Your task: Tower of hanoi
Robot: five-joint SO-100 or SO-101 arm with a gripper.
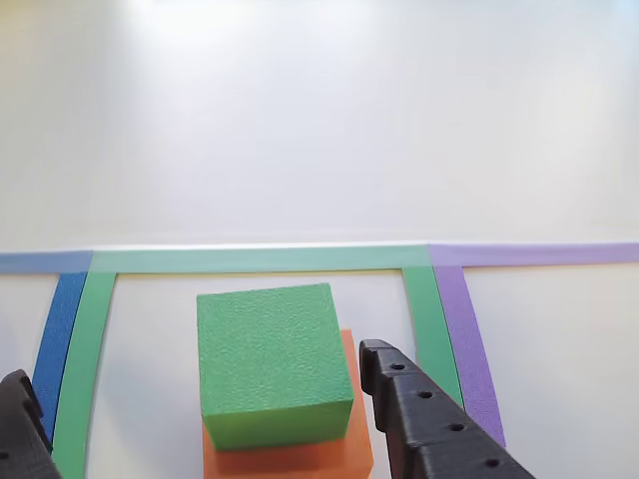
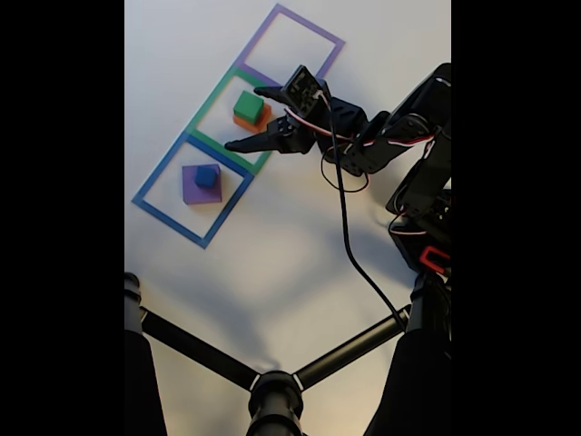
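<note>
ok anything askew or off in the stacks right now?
Slightly. The green cube sits off-centre on the orange block, overhanging its left edge in the other view. The blue cube on the purple slab looks fine. The gripper is open around the green cube.

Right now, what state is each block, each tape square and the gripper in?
green cube: stacked on the orange block, not gripped.
orange block: flat inside the green tape square.
blue cube: on top of the purple slab.
purple slab: flat inside the blue tape square.
purple tape square: holds no block.
green tape square: holds two blocks.
blue tape square: holds two blocks.
gripper: open, jaws either side of the green cube.
</note>
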